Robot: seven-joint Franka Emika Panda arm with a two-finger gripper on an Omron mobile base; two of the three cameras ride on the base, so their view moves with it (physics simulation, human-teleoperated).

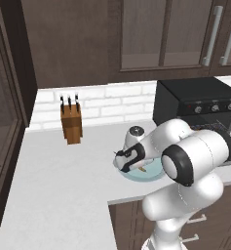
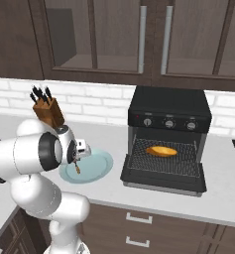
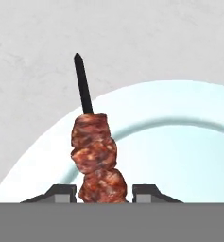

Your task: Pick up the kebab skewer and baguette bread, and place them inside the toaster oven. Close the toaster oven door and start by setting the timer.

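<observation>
While the arm bends low over the pale blue plate (image 1: 151, 177) on the table (image 1: 63, 180) in the left base view, the gripper (image 1: 121, 162) hangs at its left rim. The right base view shows the baguette bread (image 2: 161, 151) on the rack of the toaster oven (image 2: 169, 119), the toaster oven door (image 2: 163, 181) dropped open. In the hand view, the jaws pinch the kebab skewer (image 3: 93, 153) above the plate.
</observation>
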